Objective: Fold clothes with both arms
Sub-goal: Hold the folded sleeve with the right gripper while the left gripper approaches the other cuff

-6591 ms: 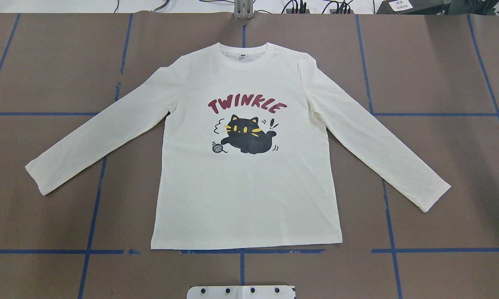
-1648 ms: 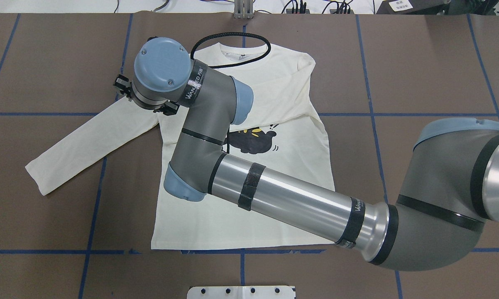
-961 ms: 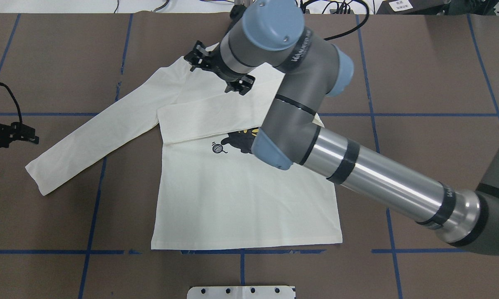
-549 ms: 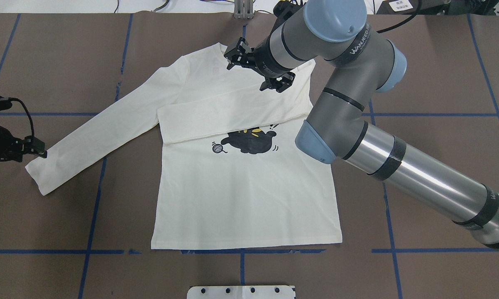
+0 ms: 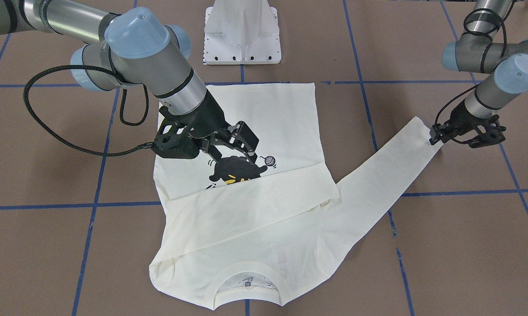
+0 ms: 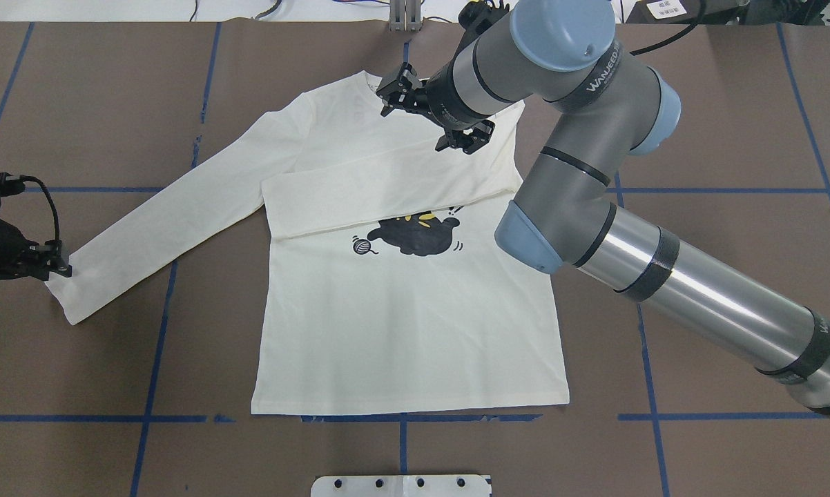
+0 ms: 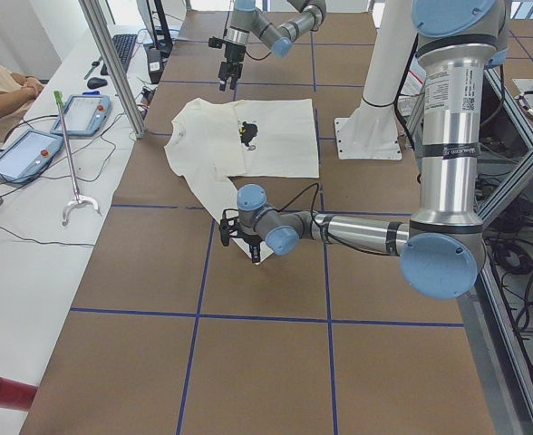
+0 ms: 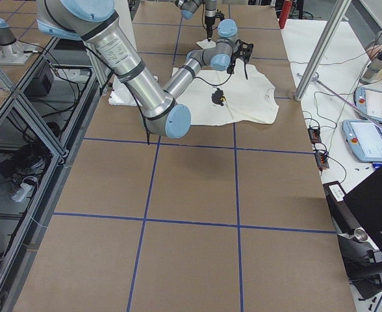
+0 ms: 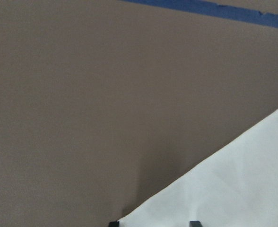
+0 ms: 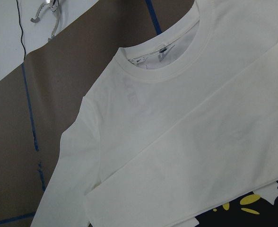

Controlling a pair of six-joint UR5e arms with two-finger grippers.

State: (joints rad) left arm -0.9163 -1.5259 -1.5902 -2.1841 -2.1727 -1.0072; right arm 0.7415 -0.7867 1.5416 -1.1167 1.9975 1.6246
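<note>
— So, front-facing camera first: what's new?
— One folded sleeve (image 5: pixel 246 204) of the T-shirt (image 5: pixel 281 114) now lies across the chest, between the cat print (image 5: pixel 233 171) and the collar (image 5: pixel 246 271), hiding the lettering that showed earlier. The right gripper (image 5: pixel 236 153) hangs near the cat, jaws wide, holding nothing.

— Overhead?
— Its jaws are parted there too, over the fold on the cat's collar side, hardly shifted in the last half second. The left gripper (image 6: pixel 52 266), clear of the cloth a second ago, has reached the cuff (image 6: pixel 66 297) of the outstretched sleeve (image 6: pixel 180 214), well apart from the cat.

— The end cameras?
— Each shows its near arm in those same places; the jaws are too small to judge.

— Left wrist?
— Two fingertips (image 9: pixel 193 223) stand apart with the cuff's corner between them, not pinched.

— Right wrist?
— Collar and fold below, a sliver of cat at the corner; no fingers visible.

— Meaning?
— The first sleeve fold looks finished. I'd expect the left jaws to close on the cuff, then carry that sleeve toward the cat.
</note>
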